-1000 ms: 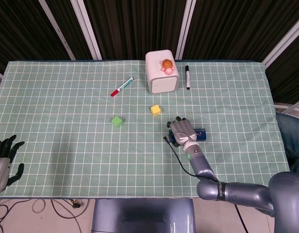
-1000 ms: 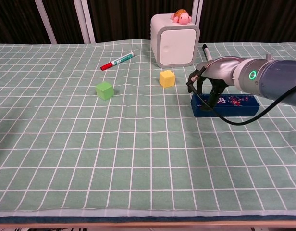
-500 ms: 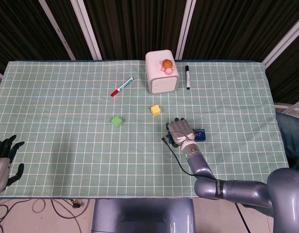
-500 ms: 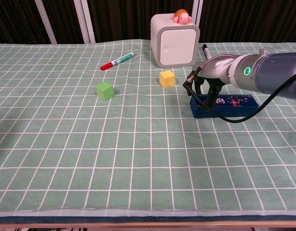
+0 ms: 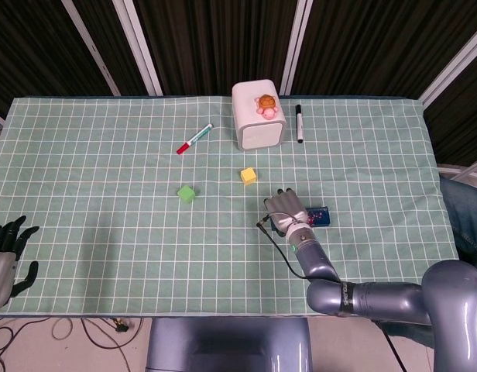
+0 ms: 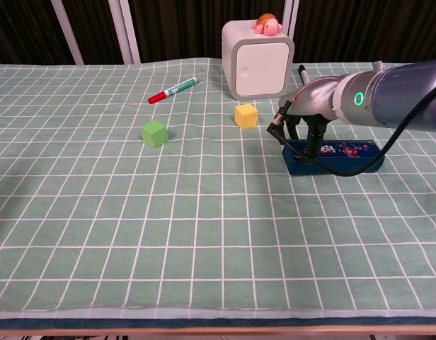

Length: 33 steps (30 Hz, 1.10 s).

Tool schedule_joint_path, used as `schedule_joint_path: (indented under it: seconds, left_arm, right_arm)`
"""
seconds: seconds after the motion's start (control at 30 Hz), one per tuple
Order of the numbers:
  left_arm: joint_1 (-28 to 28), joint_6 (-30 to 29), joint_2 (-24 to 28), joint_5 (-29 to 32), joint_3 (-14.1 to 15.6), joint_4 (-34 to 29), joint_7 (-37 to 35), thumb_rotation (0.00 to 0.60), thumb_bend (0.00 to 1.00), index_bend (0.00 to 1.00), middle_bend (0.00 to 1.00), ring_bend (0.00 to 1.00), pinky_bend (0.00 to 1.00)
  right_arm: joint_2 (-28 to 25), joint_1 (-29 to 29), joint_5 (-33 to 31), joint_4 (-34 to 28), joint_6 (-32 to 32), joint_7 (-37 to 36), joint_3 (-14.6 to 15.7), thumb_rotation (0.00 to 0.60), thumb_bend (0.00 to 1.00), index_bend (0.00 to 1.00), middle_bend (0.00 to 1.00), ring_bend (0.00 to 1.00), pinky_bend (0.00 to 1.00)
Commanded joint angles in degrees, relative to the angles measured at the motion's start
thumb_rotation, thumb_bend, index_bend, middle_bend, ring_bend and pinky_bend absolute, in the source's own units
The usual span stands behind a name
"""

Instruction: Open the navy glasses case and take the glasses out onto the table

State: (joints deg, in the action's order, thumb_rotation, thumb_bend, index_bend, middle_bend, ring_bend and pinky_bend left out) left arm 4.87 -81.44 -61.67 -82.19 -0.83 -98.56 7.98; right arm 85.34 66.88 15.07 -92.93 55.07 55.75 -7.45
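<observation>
— Where does the glasses case (image 6: pixel 340 156) sit?

— Right of centre in the chest view, on the table (image 6: pixel 204 234), with the right hand (image 6: pixel 303 122) over its left end.

— And around it?

— A cube (image 6: pixel 245 115) lies up and left of the case, another cube (image 6: pixel 153 132) further left. Behind them stands a box (image 6: pixel 257 59) with a toy turtle (image 6: pixel 267 25) on top; one marker (image 6: pixel 173 90) lies to its left, another (image 5: pixel 299 123) to its right.

— The left hand (image 5: pixel 6 252)?

— Lower left corner of the head view, well apart from everything.

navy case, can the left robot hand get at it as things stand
Probably not soon. The left robot hand hovers over the table's near left corner, while the case lies far across under the right robot hand, whose fingers already cover its left end.
</observation>
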Motion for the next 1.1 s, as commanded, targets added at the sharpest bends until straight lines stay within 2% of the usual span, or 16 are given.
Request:
schedule_joint_path:
  seconds: [0.03, 0.47, 0.77, 1.1]
  left_arm:
    - [0.0, 0.0, 0.0, 0.0, 0.0, 0.0, 0.0, 0.6, 0.46, 0.14, 0.0, 0.0, 0.03]
    - [0.0, 0.0, 0.0, 0.0, 0.0, 0.0, 0.0, 0.6, 0.46, 0.14, 0.0, 0.0, 0.03]
    - [0.0, 0.0, 0.0, -0.1, 0.1, 0.0, -0.1, 0.6, 0.46, 0.14, 0.0, 0.0, 0.03]
    - [0.0, 0.0, 0.1, 0.0, 0.1, -0.1, -0.2, 0.6, 0.46, 0.14, 0.0, 0.0, 0.03]
  right_arm:
    - [-0.4, 0.9, -1.0, -0.5, 0.1, 0.9, 0.4, 0.6, 0.64, 0.36, 0.38, 0.2, 0.24]
    - [-0.2, 3.5, -2.0, -1.0, 2.1, 3.7, 2.3, 0.6, 0.7, 0.36, 0.38, 0.2, 0.24]
    - [0.4, 4.9, -1.7, -0.9, 3.9, 7.0, 4.3, 0.6, 0.69, 0.36, 0.37, 0.2, 0.24]
    - [1.0, 5.5, -1.5, -0.9, 5.2, 8.6, 5.0, 0.6, 0.68, 0.36, 0.37, 0.2, 0.24]
